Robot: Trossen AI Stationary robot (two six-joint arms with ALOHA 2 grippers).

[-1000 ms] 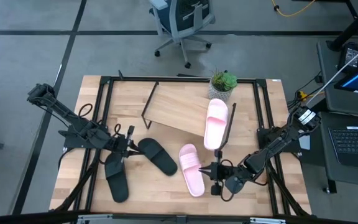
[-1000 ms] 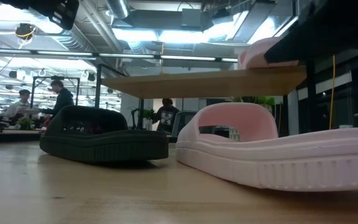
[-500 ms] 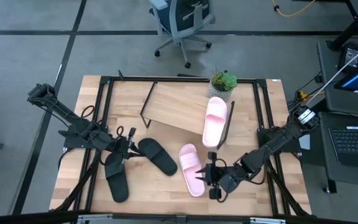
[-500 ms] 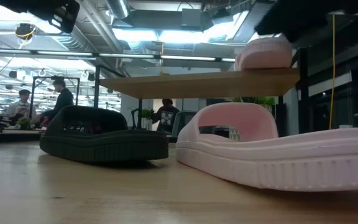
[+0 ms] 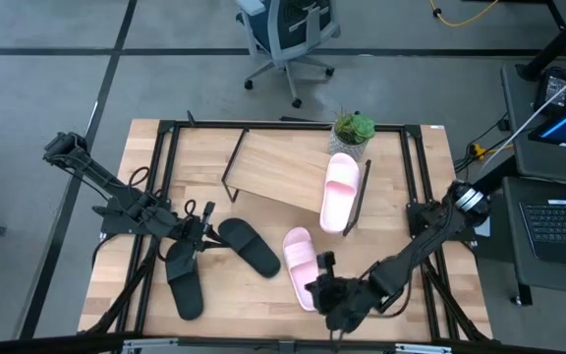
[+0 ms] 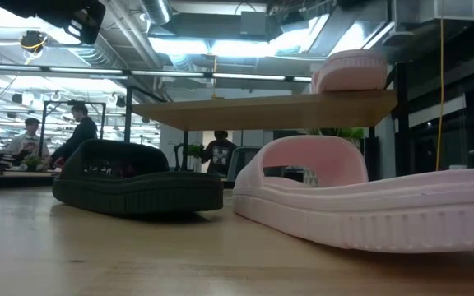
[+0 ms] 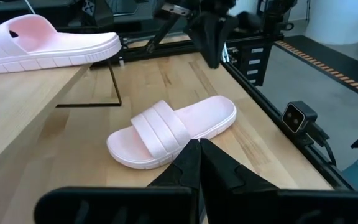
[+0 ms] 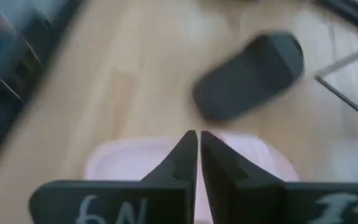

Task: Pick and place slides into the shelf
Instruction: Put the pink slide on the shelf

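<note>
From the high view I see one pink slide [image 5: 341, 193] on the shelf [image 5: 281, 176]; the second pink slide [image 5: 301, 264] lies just before it, right gripper [image 5: 320, 286] closed at its heel; left gripper [image 5: 204, 224] closed beside the black slides [image 5: 248, 245]; the low view shows neither gripper.

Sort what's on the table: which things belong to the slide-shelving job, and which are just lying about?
Job: pink slide on the shelf; pink slide on the table; two black slides; shelf.
Lying about: potted plant.
</note>
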